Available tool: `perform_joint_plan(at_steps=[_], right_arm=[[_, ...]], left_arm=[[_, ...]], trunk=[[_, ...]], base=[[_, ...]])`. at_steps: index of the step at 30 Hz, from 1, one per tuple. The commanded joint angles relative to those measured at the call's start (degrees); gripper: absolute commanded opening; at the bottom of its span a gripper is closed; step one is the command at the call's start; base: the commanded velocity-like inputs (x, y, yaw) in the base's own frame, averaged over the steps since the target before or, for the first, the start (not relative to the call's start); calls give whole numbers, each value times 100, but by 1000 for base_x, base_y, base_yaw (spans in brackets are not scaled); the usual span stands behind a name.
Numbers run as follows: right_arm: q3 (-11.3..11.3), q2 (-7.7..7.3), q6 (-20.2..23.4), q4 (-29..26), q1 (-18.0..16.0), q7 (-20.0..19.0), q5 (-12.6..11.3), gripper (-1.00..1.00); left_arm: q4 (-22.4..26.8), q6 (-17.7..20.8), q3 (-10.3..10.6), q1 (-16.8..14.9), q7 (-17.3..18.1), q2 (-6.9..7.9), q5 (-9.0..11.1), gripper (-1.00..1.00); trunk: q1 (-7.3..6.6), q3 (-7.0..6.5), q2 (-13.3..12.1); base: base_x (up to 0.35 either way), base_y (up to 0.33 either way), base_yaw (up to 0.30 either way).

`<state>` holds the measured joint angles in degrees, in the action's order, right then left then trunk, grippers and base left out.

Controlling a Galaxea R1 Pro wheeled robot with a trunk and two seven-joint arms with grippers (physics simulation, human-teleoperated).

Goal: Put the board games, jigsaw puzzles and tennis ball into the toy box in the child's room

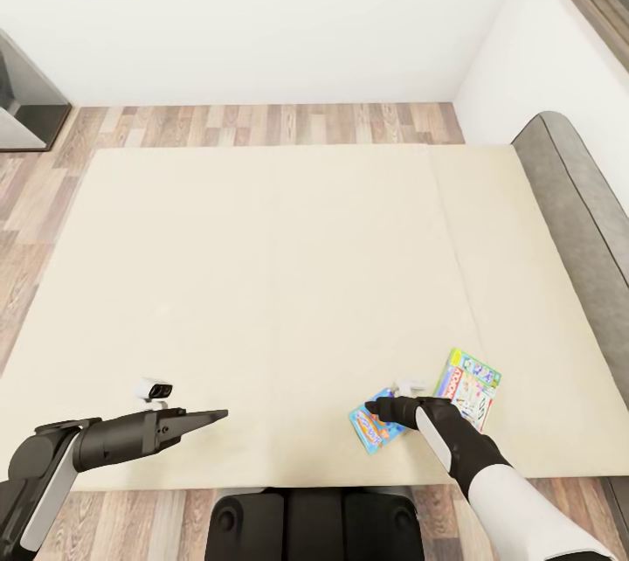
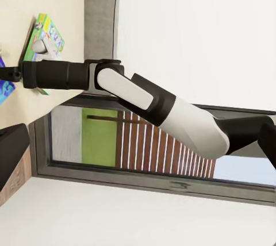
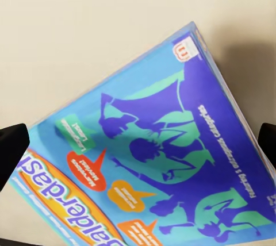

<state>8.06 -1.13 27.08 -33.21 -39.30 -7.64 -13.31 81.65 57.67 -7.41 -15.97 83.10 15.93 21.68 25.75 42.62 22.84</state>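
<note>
1. Board games lie on the bed, two thin flat printed boxes near its front edge, toward the headboard side.
2. The blue game is a glossy rectangle with purple silhouettes, orange speech bubbles and a red-orange banner; in the right wrist view it lies flat on the cream mattress, skewed to the camera.
3. The pale game has a green rim and a red banner; it lies flat, tilted, just beside the blue one and nearer the headboard, apart from it.
4. The right gripper is black and slender, on a white-and-black forearm, and sits low over the blue game's top edge. In the right wrist view its two dark fingertips stand wide apart, one at each side of the box, with nothing pinched between them.
5. The left gripper is a dark tapering wedge held level above the front of the mattress, well apart from both games. Its fingers stand wide apart with nothing in them.
6. The bed is a wide smooth cream slab with a faint seam running front to back; the headboard is grey, padded and rounded.
7. The floor beyond is striped wood plank; the walls are plain white.
8. In the left wrist view a window shows behind the right arm.
</note>
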Motion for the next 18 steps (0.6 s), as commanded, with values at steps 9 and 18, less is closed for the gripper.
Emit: perform_joint_plan(at_steps=[9, 18], right_arm=[[38, 95, 34, -12, 1, -18, -216, 100], [38, 95, 34, -12, 1, -18, -216, 100]], left_arm=[[0, 60, 3, -3, 14, 3, 10, 100], [0, 62, 3, -3, 14, 0, 9, 100]], trunk=[[3, 6, 8], [3, 6, 8]], base=[[0, 41, 0], [0, 75, 0]])
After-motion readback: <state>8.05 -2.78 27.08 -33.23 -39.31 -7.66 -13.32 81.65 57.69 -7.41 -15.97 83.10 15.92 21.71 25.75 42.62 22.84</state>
